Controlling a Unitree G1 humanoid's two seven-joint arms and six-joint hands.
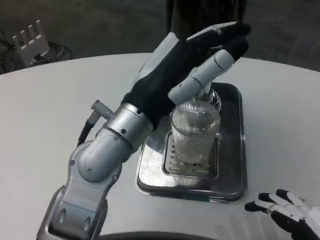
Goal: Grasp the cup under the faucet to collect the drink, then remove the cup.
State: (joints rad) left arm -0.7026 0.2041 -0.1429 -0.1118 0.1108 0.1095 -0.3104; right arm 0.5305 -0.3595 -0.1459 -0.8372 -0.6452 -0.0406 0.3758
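Head view, near to far. At bottom right corner, just inside frame edge: right hand (292, 214), hovering over white table (45, 115), fingers spread apart, holding nothing, well apart from tray. At bottom left: left silver forearm (102, 160) rising diagonally from near edge toward upper right, cable and knurled connector on its left side. Wide bare tabletop to left of forearm and to right of tray; round table rim curving across far side.

Centre: steel drip tray (229, 170), rectangular, long side running near to far, slotted grate (172, 165) set in its near half. Standing on grate: ribbed clear cup (195, 132), upright, long axis vertical, mouth up, roughly centred between tray's left and right rims, with narrow gaps to each.

Above and behind cup: left hand (192, 67), dark palm side down, fingers stretched toward upper right over cup's mouth and pressed against dark dispenser (207, 15). Fingers extended rather than wrapped; cup itself not grasped. Faucet hidden beneath fingers; whether hand grips or only pushes on it, cannot tell.

Far left, beyond table edge: small white rack-like object (31, 42) on dark floor.
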